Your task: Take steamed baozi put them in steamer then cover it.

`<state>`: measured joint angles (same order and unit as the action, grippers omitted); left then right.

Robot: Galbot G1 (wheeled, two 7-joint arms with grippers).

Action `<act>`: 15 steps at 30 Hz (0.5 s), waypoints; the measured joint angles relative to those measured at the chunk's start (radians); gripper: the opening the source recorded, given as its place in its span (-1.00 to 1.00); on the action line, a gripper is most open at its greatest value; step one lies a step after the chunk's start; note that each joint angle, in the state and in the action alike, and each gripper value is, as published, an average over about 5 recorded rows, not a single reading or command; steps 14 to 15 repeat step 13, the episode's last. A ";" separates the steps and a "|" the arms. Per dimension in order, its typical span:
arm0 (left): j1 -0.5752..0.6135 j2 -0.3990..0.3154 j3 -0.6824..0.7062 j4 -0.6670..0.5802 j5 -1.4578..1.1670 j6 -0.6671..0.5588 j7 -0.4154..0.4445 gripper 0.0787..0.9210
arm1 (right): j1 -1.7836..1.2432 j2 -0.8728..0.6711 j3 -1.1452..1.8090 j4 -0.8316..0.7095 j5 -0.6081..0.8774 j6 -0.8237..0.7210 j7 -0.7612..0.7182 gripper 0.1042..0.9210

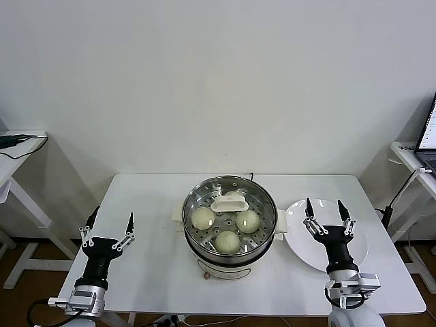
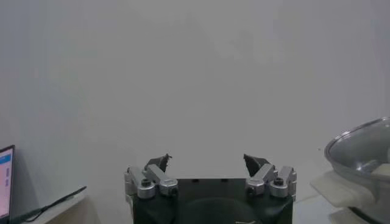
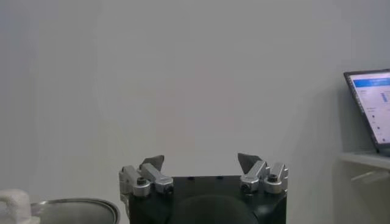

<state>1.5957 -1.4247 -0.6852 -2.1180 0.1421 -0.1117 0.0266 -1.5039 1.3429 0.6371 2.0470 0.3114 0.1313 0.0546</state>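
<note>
Nearest me, both arms stand parked at the front edge of the white table [image 1: 157, 272], each pointing forward with its fingers spread wide and holding nothing. The left gripper [image 1: 109, 228] sits at about 8 o'clock from the steamer [image 1: 230, 219], over bare tabletop and well apart from the pot. The right gripper [image 1: 325, 216] sits at about 4 o'clock from the steamer, above the near part of a white plate [image 1: 354, 255] that lies just beside the pot at 3 o'clock. The steamer stands mid-table on its white base, with the cover [image 1: 229, 203] seated on its rim, white handle flat across the top. Through the glass I can see three baozi [image 1: 227, 240] on the holed tray, at 6, 9 and 3 o'clock inside the pot; a fourth at 12 o'clock is mostly hidden behind the handle. Beyond is a plain white wall [image 1: 218, 82], and a laptop [image 1: 429, 133] on a side desk far off at 2 o'clock.
</note>
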 measured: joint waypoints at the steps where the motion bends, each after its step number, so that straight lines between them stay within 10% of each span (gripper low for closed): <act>1: 0.000 0.000 0.000 0.001 0.000 0.000 0.001 0.77 | -0.001 0.000 0.000 0.001 0.000 -0.001 0.000 0.76; 15: 0.001 0.000 -0.004 0.007 -0.003 -0.004 0.005 0.77 | 0.000 -0.002 -0.007 0.007 -0.009 -0.015 0.003 0.76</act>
